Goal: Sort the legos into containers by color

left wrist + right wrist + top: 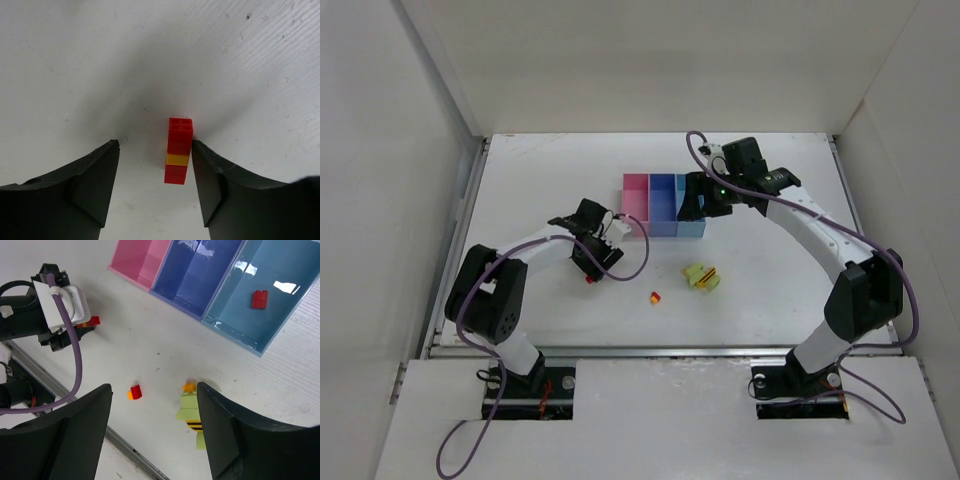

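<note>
Left gripper (pixel 155 150), jaws spread, straddles the red stack (pixel 179 150) near-left of the bins (pixel 663 229); next, pinch it. Right gripper (pixel 152 389) likewise spread.

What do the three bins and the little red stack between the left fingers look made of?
Pink bin, medium blue bin and light blue bin: probably glossy plastic, given bright glare patches on the blue floors. Red-and-yellow stack: likely moulded plastic, smooth, with crisp edges and flat colour.

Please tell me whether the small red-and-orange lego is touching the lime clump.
Apart. The right wrist view shows bare table between the red-and-orange lego and the lime clump.
</note>
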`<state>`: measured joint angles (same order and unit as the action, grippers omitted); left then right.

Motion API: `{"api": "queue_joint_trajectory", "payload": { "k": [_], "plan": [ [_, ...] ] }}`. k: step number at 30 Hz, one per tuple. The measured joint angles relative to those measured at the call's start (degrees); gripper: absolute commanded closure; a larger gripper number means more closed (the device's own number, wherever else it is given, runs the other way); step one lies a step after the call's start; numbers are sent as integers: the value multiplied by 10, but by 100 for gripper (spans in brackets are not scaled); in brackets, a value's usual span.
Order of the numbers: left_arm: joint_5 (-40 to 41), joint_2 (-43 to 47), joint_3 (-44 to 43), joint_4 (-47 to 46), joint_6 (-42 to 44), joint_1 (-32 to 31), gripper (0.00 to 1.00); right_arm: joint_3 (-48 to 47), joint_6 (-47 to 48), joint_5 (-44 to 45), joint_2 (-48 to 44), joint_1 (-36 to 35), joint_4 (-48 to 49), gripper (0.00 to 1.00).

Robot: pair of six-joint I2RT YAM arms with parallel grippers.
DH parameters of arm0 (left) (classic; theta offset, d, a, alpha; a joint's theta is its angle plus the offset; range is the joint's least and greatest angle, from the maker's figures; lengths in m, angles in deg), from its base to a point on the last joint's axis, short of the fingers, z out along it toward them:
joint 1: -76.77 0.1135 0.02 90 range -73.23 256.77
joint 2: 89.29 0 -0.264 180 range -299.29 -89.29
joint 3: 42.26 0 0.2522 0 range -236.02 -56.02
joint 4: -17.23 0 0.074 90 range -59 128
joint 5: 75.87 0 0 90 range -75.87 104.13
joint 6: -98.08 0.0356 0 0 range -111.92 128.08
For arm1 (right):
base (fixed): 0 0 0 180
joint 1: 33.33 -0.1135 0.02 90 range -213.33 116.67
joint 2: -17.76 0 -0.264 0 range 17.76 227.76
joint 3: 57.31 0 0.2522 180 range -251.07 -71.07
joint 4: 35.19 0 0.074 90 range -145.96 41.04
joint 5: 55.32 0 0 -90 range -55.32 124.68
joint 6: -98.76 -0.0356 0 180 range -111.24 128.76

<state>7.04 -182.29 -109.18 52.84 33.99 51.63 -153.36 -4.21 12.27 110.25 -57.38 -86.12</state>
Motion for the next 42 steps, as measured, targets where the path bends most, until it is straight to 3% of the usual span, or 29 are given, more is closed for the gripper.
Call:
{"api": "queue_joint_trajectory", "payload": {
  "k": [3,9,16,25,28,38,42],
  "plan": [
    [-2,3,3,5,6,3,54,0,1,-1,0,0,1,26],
    [-31,9,4,28,38,8,42,0,2,-1,0,0,2,26],
    [-45,23,13,42,77,9,51,0,2,-1,0,0,2,26],
    [-51,-18,-21,34,77,9,79,0,2,-1,0,0,2,26],
    [-54,-18,-21,33,78,9,100,0,2,-1,-2,0,2,26],
    [-74,-7,-40,68,72,9,100,3,-2,-34,-5,0,6,25],
    [-114,35,-148,97,66,9,100,3,-19,-80,-5,0,30,25]
  ]
}}
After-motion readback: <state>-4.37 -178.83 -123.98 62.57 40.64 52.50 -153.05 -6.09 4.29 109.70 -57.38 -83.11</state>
